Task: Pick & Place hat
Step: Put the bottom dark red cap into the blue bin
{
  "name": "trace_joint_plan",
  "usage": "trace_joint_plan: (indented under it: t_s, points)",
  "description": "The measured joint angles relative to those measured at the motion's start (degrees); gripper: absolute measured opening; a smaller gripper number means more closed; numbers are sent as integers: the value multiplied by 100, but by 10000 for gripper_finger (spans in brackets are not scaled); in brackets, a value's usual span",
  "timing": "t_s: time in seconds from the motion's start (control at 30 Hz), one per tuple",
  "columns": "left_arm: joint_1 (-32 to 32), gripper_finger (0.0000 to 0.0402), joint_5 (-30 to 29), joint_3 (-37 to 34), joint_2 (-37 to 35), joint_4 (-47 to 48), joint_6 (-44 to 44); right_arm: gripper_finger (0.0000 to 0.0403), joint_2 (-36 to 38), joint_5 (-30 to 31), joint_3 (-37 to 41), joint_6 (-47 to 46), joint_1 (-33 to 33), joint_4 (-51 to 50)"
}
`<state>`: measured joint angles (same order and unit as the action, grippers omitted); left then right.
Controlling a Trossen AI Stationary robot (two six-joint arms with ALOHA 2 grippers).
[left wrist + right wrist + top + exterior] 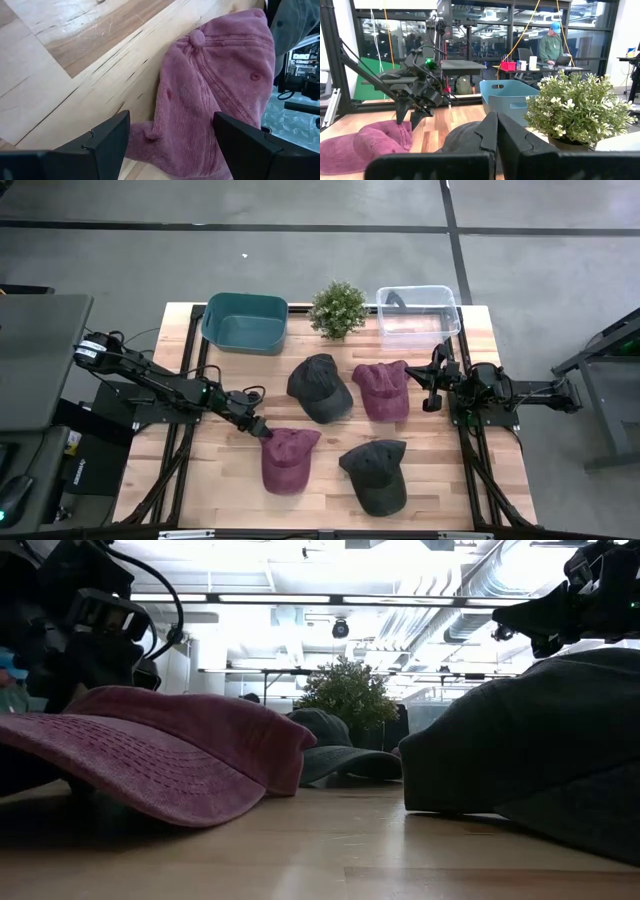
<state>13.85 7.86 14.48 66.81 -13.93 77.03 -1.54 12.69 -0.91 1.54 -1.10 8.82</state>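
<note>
High view, left pincer (262, 431) lowered, fingers apart, straddling maroon hat (288, 459), right pincer (432, 402) together.

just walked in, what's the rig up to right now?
The left gripper is down at the near maroon cap, fingers open around its back edge, not closed on it yet. The right gripper is shut and parked at the right side, holding nothing. The other maroon cap and two dark caps lie untouched; the teal bin and clear bin look empty.
</note>
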Motion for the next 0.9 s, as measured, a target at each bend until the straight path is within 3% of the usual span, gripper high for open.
trace_joint_plan:
  t_s: [0.2,0.63,0.77,0.9]
  points:
    - [0,278,173,0,53,-238,15,0,0,1,0,-1,1,0]
    - [-4,275,562,-4,855,-1019,138,0,2,1,0,-1,0,0]
    - [0,244,626,-4,925,-1074,272,0,2,0,0,-2,0,0]
    - [-2,189,669,-4,927,-1204,310,0,2,0,0,0,0,0]
